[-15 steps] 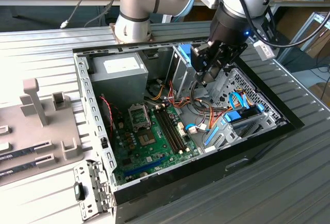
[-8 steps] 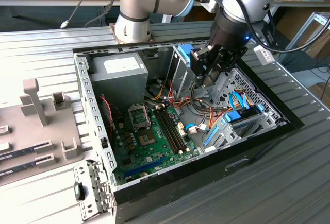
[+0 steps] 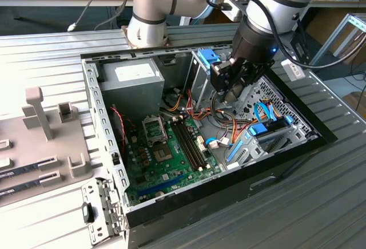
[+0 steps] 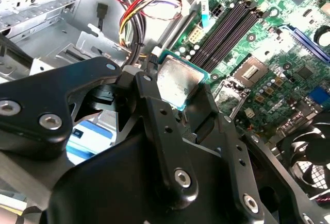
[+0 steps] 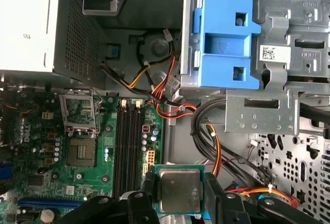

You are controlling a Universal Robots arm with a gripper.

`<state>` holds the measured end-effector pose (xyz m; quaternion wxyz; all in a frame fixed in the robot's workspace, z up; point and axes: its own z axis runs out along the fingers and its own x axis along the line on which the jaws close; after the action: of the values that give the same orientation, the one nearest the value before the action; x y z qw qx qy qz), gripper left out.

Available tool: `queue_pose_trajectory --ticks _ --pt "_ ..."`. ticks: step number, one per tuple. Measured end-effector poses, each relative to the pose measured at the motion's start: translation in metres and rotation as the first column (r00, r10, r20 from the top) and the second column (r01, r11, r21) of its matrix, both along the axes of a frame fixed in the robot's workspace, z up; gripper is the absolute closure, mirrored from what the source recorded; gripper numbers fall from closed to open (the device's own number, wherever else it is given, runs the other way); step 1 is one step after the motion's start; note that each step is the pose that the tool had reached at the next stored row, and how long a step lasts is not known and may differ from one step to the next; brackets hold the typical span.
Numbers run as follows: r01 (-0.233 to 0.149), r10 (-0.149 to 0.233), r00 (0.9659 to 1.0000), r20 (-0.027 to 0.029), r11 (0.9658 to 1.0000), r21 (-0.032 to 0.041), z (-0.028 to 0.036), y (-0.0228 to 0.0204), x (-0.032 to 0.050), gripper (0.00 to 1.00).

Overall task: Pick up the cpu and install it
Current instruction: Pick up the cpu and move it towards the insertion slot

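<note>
Gripper [image 3: 227, 91], upper right of the exterior view, clamps the cpu [image 5: 179, 190] by opposite edges — judged light, stiff, fragile underneath — edge hold suits.

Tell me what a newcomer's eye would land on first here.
The shiny square cpu stands out first, clamped in the black gripper, which hangs over the open computer case. Next come the green motherboard on the case floor, with its socket lying open, and the bright blue bracket on the metal drive cage.
</note>
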<state>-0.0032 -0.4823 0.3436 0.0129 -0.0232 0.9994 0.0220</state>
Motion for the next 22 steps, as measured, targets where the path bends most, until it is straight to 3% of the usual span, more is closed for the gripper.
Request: queue_pose_trajectory --ticks 11,22 --pt "0.000 0.000 1.0000 0.0000 1.0000 0.0000 -0.0045 -0.0095 -0.0034 0.53" --pt "0.000 0.000 1.0000 0.0000 1.0000 0.0000 -0.0073 -0.0137 -0.0035 0.53"
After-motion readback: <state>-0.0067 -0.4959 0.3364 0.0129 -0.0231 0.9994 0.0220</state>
